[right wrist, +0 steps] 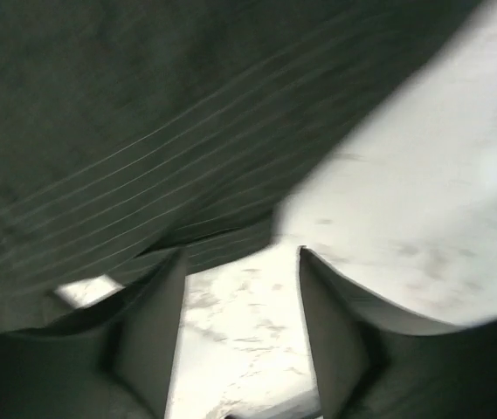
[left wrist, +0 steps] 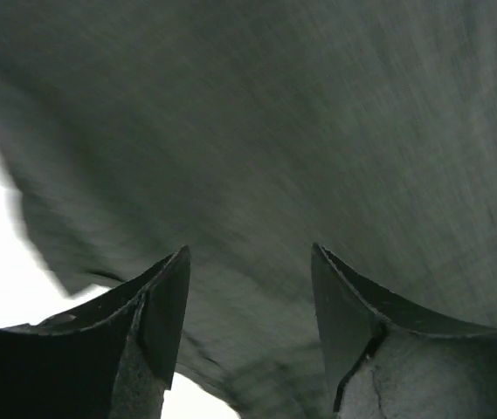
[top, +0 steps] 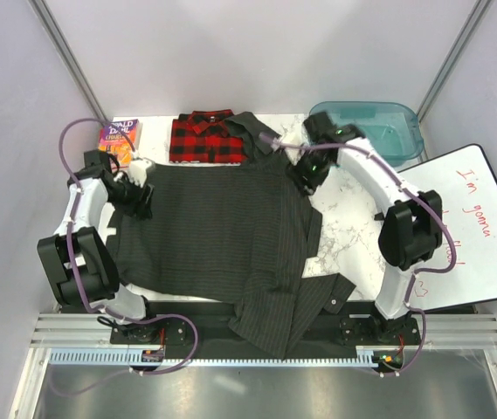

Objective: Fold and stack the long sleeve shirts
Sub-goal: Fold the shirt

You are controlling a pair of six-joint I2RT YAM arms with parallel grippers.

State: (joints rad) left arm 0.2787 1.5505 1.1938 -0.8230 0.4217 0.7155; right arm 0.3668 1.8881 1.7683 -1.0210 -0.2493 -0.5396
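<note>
Left gripper shows nearest, its two dark fingers spread apart at the bottom of its wrist view. Nothing is pinched between them. Beyond the gap hangs only blurred cloth of the large dark charcoal pinstriped button-up shirt. Right gripper is likewise released. Its two fingers are parted over the bare white marbled table, and the shirt's striped edge lies just past the tips.

From above, the two grippers sit at the charcoal shirt's far corners, one on the left and one on the right. The shirt is spread across the middle of the table, and its near part drapes over the near edge between the two arm bases.

Of the two shirts, the second is a red-and-black plaid flannel shirt. It lies as a compact rectangle at the far edge, and a part of the charcoal shirt overlaps its right side.

One colourful paperback book lies left of the plaid shirt. One translucent teal plastic bin stands at the far right corner. One whiteboard with red handwriting lies to the right of the table.
</note>
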